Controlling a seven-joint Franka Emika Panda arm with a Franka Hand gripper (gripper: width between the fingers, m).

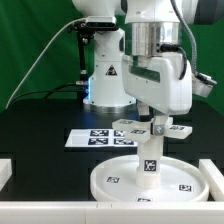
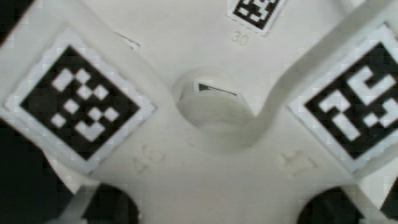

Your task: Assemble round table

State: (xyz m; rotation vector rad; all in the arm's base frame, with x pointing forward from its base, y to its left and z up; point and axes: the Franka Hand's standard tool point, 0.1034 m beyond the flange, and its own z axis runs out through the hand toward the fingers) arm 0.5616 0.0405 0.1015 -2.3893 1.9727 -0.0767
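Exterior view: your hand hangs straight down over the disc, which lies flat on the black table near the front edge. The leg stands upright at the disc's middle, a tag on its side. The foot sits on top of the leg, right at the hand's fingertips; its lobes stick out to both sides, each with a tag.

The hand looks set around the foot, fingers part-way apart, pinching it as far as you can judge; the contact itself is hard to make out from here.

Marker board lies flat behind the disc, toward the exterior view's left, apart from it.

Wrist view: the foot fills the picture, directly under the hand, with a round hub in its middle and tagged lobes spreading outward. Fingertips are visible there at the bottom left and bottom right.
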